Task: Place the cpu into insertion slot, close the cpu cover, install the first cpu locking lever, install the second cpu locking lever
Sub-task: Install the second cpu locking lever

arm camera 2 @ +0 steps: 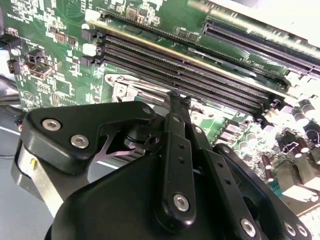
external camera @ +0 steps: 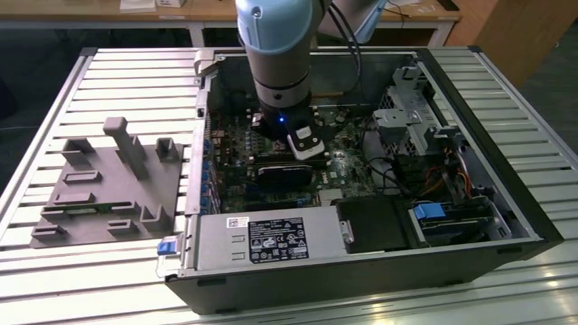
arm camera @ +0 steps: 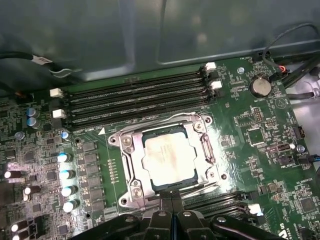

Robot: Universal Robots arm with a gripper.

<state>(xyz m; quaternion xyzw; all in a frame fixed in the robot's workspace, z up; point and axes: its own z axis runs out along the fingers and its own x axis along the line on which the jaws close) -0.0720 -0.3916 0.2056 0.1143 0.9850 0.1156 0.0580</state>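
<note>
Gripper (arm camera: 171, 212) fingertips pressed together, overlapping cpu cover (arm camera: 131, 165) edge.

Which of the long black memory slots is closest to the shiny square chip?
The last memory slot in the row of four, the one running right along the metal cpu cover framing the cpu. The other three lie farther off.

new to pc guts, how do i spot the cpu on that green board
In the first wrist view, find the green motherboard and its bank of long black memory slots. Beside them sits a silvery square metal frame; the cpu is the flat, pale metal square lying in its window. Nothing nearby is as broad, smooth and plain.
</note>
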